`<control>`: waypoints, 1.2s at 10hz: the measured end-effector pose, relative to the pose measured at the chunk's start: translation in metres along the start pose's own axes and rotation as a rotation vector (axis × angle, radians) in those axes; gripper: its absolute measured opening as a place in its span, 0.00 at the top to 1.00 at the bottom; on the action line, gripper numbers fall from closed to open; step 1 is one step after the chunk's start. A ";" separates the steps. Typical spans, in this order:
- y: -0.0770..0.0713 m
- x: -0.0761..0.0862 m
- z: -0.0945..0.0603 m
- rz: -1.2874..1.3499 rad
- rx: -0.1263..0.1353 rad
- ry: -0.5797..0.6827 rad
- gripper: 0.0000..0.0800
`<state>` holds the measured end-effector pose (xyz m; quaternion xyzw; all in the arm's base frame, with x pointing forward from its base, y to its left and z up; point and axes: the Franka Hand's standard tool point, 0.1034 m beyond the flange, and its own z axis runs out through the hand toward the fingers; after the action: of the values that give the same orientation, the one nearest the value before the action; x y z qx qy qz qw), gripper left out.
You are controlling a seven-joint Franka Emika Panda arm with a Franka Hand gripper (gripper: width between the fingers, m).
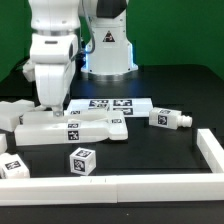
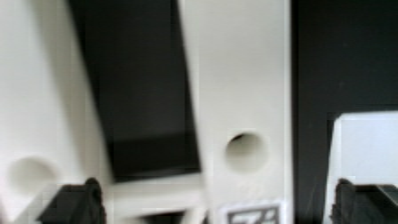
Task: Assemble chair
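Observation:
The chair lies in loose white pieces on the black table. In the exterior view, a long flat slab (image 1: 75,128) with tags sits at centre, and my gripper (image 1: 50,105) hangs straight down over its left end. A tagged cube-like block (image 1: 82,160) lies in front and a short peg (image 1: 170,119) to the right. The wrist view shows a white barred piece with round holes (image 2: 244,150) directly below my gripper (image 2: 222,205). The dark fingertips (image 2: 80,203) stand wide apart at either side of it. The gripper is open and holds nothing.
The marker board (image 1: 108,104) lies behind the slab. More white pieces sit at the exterior view's left (image 1: 14,113) and lower left (image 1: 12,166). A low white wall (image 1: 212,150) borders the right and front. The robot base (image 1: 108,45) stands at the back.

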<state>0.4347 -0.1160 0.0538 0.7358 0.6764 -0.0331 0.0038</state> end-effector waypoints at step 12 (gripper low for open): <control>-0.043 -0.029 -0.011 -0.190 0.033 -0.002 0.19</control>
<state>0.3897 -0.1409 0.0684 0.6683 0.7424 -0.0450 -0.0108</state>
